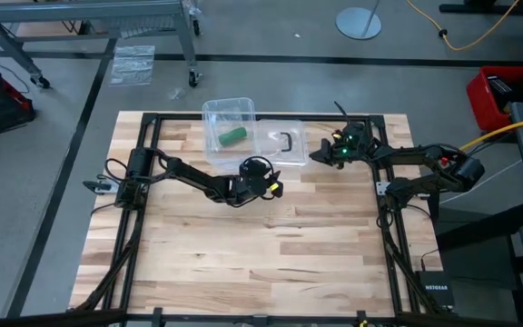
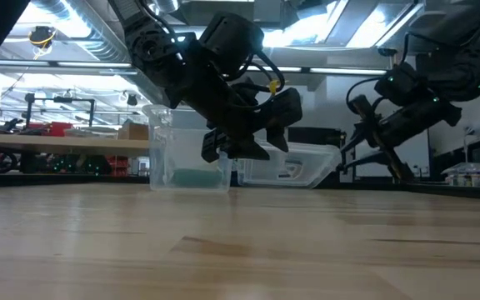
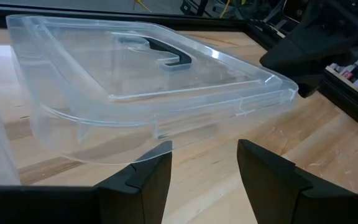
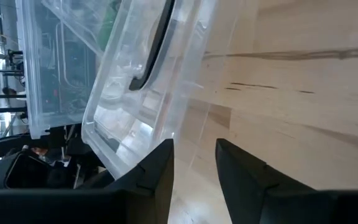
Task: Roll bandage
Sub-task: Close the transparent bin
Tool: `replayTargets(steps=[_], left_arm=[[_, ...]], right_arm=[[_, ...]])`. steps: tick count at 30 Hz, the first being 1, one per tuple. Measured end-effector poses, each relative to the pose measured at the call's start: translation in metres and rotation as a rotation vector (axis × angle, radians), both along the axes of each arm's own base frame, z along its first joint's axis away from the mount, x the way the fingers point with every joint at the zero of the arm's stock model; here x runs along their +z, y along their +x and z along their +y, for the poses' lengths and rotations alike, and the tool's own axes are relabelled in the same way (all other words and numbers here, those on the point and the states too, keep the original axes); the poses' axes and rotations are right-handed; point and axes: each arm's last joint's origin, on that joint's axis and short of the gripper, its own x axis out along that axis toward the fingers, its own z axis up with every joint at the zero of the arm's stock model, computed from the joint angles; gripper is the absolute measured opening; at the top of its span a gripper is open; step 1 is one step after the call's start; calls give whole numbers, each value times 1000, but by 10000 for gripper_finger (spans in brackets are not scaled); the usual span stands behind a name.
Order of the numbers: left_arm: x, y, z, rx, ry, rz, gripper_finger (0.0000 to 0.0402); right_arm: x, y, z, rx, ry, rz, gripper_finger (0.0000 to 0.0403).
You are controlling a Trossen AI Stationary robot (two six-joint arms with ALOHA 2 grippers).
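The bandage [image 1: 234, 136] is a small green roll lying inside a clear plastic box [image 1: 214, 111] at the far middle of the table. The box's clear lid [image 1: 275, 154] with a black handle [image 1: 286, 142] lies on the table just right of the box. My left gripper [image 3: 204, 152] hovers open above the wood, just short of the lid's near edge, with nothing between its fingers. My right gripper [image 4: 194, 146] stands at the lid's right edge [image 4: 166, 124], its fingers a little apart and empty. It points slantwise down.
Black frame rails [image 1: 384, 163] run along the table's edges. The wooden top [image 1: 261, 245] lies bare toward the near side. Both arms crowd the area around the lid.
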Motion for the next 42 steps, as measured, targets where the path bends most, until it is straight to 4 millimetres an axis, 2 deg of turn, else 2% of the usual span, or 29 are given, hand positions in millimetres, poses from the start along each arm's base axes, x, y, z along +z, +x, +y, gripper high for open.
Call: replayTargets(steps=[27,42], left_arm=[[0,0,1,3,0,0,175],[0,0,2,7,1,0,175]], right_arm=[[7,4,-2,-34,49,-85,122],[5,21,17,-14,75,-50,122]])
